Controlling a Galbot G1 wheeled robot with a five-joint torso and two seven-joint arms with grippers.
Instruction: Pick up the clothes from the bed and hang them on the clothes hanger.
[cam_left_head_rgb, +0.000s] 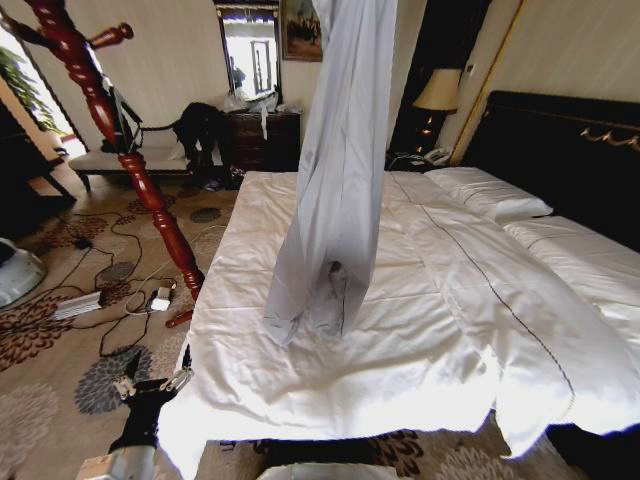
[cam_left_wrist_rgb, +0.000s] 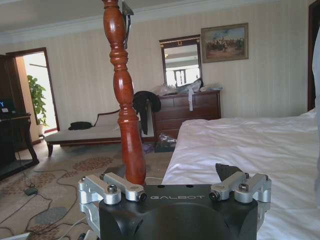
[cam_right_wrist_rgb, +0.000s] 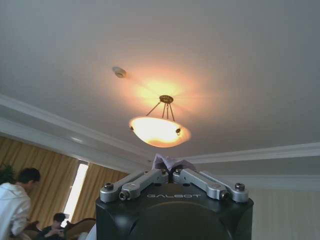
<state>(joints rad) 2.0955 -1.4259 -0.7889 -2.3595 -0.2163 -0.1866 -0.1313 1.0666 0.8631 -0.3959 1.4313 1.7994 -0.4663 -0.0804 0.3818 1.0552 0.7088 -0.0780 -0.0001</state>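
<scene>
White bed (cam_left_head_rgb: 420, 300) below, the light grey jacket (cam_left_head_rgb: 335, 170) hangs over it, hem clear of the sheets, seemingly pinched in the clenched right gripper (cam_right_wrist_rgb: 167, 172). Left gripper (cam_left_wrist_rgb: 175, 187) spread wide beside the bed's near corner.

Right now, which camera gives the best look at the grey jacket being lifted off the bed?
The head view: the grey jacket hangs full length, its hem clear of the bed. The right wrist view shows just a pinch of fabric between the right gripper fingers. The left wrist view catches a pale sliver at its edge.

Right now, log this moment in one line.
right gripper: shut on grey jacket, lifted over bed | left gripper: open, idle beside bed
</scene>
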